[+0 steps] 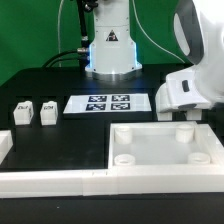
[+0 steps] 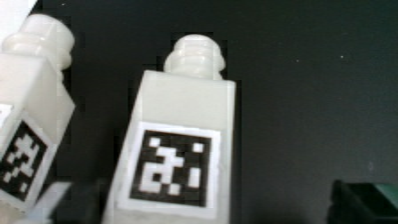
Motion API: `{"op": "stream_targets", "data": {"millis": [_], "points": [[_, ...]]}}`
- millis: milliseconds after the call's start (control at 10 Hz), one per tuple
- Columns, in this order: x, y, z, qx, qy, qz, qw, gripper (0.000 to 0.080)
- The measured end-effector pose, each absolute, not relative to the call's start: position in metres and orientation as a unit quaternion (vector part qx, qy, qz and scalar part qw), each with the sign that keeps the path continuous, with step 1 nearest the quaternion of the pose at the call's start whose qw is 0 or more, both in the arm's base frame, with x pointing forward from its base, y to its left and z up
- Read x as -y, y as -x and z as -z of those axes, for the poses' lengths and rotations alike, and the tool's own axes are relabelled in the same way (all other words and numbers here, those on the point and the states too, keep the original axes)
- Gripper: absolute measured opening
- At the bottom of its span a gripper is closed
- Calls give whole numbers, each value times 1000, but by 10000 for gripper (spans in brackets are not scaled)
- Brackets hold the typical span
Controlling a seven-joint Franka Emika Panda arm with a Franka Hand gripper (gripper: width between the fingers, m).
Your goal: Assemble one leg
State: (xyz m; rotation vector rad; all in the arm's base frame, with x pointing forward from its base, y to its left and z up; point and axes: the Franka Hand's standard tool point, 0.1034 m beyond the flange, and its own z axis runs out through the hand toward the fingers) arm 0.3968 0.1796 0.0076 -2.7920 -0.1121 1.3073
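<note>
In the wrist view a white leg lies lengthwise on the black table, its black-and-white tag facing the camera and its stepped peg end pointing away. My gripper straddles its near end and is open. One dark finger stands apart from the leg's side with black table showing between; the other finger shows only faintly at the frame's edge. A second leg lies parallel beside it. In the exterior view the white hand hangs low at the right behind the tray and hides these two legs. Two more legs lie at the left.
The large white tray with round corner sockets fills the front right of the exterior view. A long white rail runs along the front. The marker board lies mid-table before the robot base.
</note>
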Motion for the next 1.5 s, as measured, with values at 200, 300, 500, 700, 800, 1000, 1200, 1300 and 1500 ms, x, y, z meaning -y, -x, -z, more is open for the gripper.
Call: {"op": "stream_targets", "data": {"millis": [200, 300, 500, 700, 800, 1000, 1200, 1300, 1500], "points": [[-180, -397, -8, 36, 905, -424, 28, 392], [-180, -397, -8, 36, 905, -424, 28, 290], [-180, -397, -8, 36, 905, -424, 28, 290], [-180, -397, -8, 36, 905, -424, 28, 290], [-180, -397, -8, 36, 905, -424, 28, 290], [-180, -397, -8, 36, 905, -424, 28, 290], [-176, -403, -14, 40, 906, -421, 30, 291], [-165, -416, -35, 45, 905, -423, 32, 291], [-145, -441, -74, 62, 911, -406, 45, 291]]}}
